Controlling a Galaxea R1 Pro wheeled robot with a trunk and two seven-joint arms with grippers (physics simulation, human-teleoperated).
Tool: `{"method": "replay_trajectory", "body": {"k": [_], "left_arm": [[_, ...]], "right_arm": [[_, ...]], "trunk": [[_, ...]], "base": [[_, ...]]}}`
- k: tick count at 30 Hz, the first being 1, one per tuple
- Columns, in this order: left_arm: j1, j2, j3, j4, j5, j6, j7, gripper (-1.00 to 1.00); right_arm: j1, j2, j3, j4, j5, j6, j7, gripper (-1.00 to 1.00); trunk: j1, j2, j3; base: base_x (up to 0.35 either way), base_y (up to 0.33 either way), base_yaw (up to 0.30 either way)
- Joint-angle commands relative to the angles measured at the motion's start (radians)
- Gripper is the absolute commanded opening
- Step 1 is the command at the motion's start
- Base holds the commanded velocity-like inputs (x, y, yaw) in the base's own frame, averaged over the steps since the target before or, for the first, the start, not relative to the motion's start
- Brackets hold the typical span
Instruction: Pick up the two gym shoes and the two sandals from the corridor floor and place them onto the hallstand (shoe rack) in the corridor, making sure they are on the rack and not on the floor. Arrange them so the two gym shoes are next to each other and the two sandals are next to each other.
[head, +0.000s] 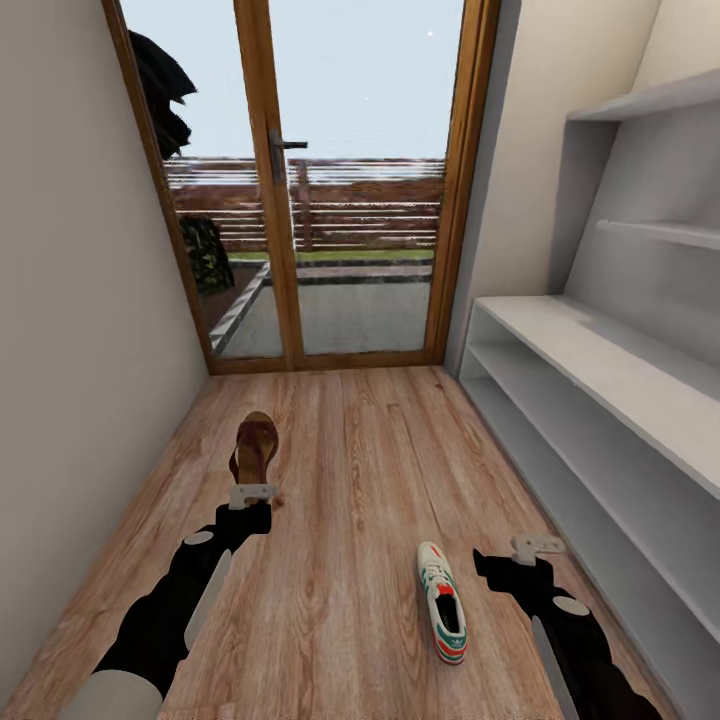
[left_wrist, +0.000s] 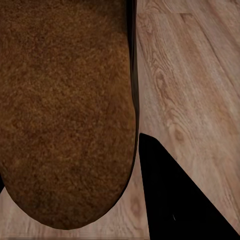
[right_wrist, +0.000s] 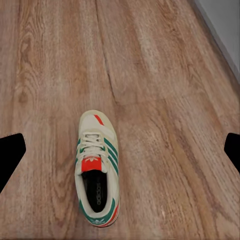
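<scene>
One dark-brown sandal (head: 256, 448) lies on the corridor floor (head: 360, 470) at centre left. My left gripper (head: 252, 494) is at its heel end. The left wrist view shows the tan footbed (left_wrist: 65, 110) very close, with one black finger (left_wrist: 175, 200) against its edge and the other finger hidden behind the sandal. One gym shoe (head: 442, 602), white with green stripes and a red heel patch, lies on the floor nearer to me. My right gripper (head: 537, 546) hovers open just right of it; the gym shoe (right_wrist: 96, 170) is left of centre between its fingers, well below them. The white hallstand (head: 600, 350) runs along the right wall.
A wood-framed glass door (head: 290, 180) closes the corridor's far end. A plain wall (head: 70, 300) bounds the left side. Open floor lies between the two shoes and in front of the hallstand's lower shelves (head: 590, 470).
</scene>
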Motion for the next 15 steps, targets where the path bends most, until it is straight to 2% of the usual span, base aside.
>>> {"method": "replay_trajectory", "body": {"k": [1, 10, 15], "left_arm": [[0.000, 0.001, -0.002, -0.002, 0.007, 0.006, -0.001, -1.00], [0.000, 0.001, -0.002, -0.001, 0.007, 0.006, -0.001, -1.00], [0.000, 0.001, -0.001, -0.002, 0.007, 0.005, -0.001, -1.00]], "right_arm": [[0.000, 0.000, 0.001, -0.001, 0.001, 0.005, 0.000, 1.00], [0.000, 0.000, 0.004, 0.004, 0.000, -0.001, 0.002, 1.00], [0.000, -0.001, 0.003, 0.098, 0.000, -0.019, 0.003, 1.00]], "trunk": [[0.004, -0.008, -0.006], [0.038, -0.071, -0.048], [0.044, -0.079, -0.075]], "base": [[0.000, 0.000, 0.000], [0.000, 0.000, 0.000], [0.000, 0.000, 0.017]]}}
